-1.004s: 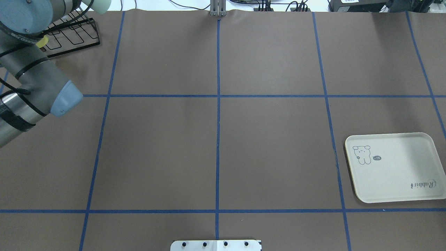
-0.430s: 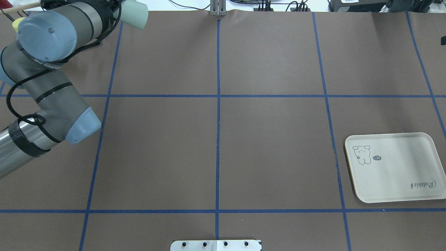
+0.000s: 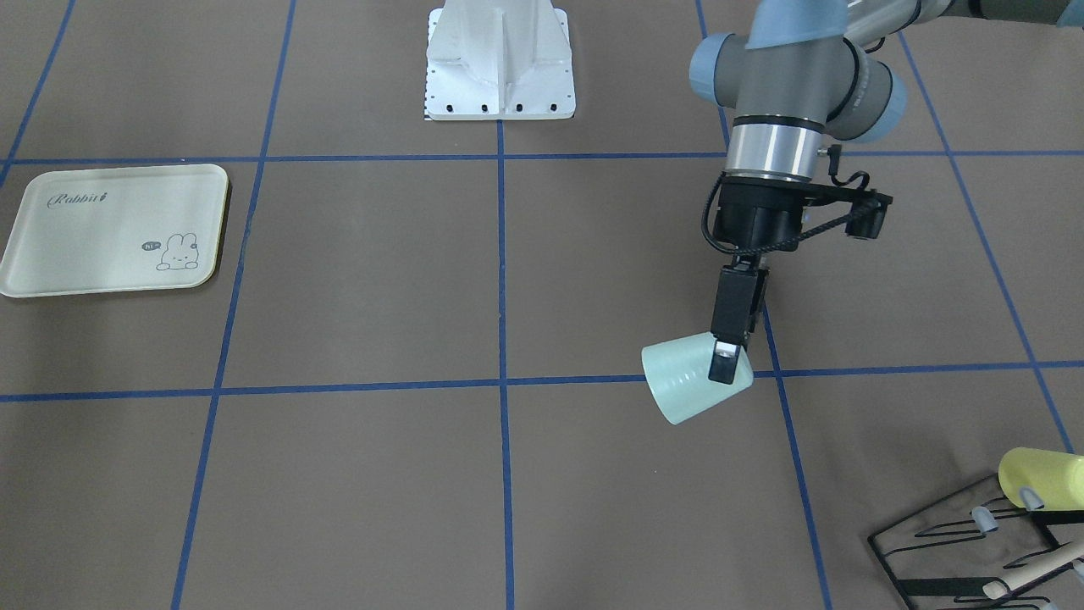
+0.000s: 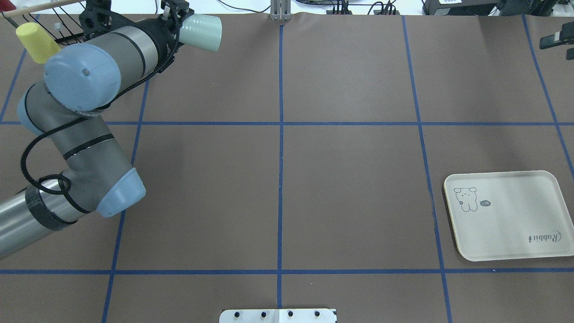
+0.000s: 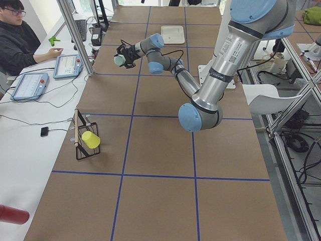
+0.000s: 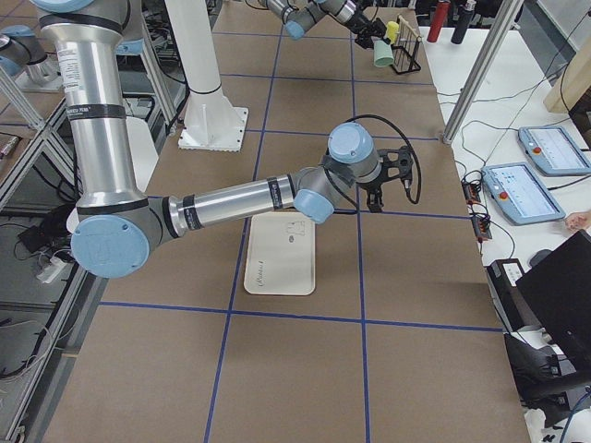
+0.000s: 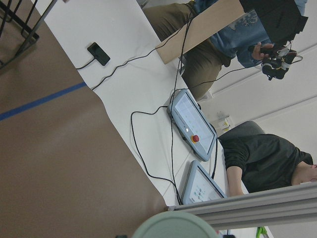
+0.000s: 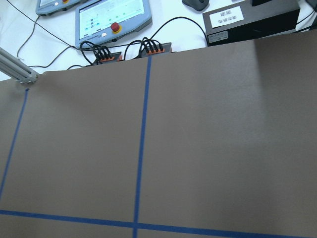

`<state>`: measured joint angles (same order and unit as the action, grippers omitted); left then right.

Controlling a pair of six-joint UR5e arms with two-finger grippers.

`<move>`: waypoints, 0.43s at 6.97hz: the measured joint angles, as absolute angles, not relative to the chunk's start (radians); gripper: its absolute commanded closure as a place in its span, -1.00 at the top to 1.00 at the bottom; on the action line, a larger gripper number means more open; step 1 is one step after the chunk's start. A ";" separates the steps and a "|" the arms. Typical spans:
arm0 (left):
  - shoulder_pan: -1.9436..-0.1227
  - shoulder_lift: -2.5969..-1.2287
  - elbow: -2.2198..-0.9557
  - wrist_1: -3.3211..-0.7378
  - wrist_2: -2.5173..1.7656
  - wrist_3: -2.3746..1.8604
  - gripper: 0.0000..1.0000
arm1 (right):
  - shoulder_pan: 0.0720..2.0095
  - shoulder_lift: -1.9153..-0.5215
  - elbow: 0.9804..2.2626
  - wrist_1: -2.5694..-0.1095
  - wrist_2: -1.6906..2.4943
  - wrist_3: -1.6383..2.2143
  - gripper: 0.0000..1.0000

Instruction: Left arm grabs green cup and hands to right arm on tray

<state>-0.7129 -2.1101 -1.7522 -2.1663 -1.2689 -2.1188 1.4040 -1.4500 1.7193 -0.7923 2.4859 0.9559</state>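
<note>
The left arm reaches toward the far left corner of the brown paper-covered desk, and its black two-finger end effector is clamped on the small pale mint-green plastic cup. The cup is held in the air above the desk, tipped on its side, with its wider end pointing away from the wrist toward the desk's middle. Just beyond it, a pale yellow plastic cup sits tilted on a black wire rack at the desk's corner. The flat cream rectangular tray with the bunny drawing lies bare on the robot's right side, well apart from the green cup. The right arm stretches over the desk past the tray; only a dark edge of its end effector shows in the overhead view, and its fingers are spread open.
</note>
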 measured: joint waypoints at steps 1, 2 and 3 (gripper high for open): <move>-0.672 -2.119 -1.762 -2.167 -1.228 -2.154 -0.37 | 1.389 -1.440 1.722 -0.706 2.496 1.061 0.98; -0.641 -2.125 -1.779 -2.167 -1.199 -2.191 -0.37 | 1.374 -1.428 1.723 -0.626 2.499 1.170 0.98; -0.614 -2.128 -1.806 -2.167 -1.185 -2.227 -0.37 | 1.355 -1.411 1.724 -0.547 2.499 1.284 0.98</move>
<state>-0.6140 -2.1284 -1.8065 -2.1675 -1.1851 -2.2270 1.3547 -1.4113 1.7243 -0.5472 2.4990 1.2837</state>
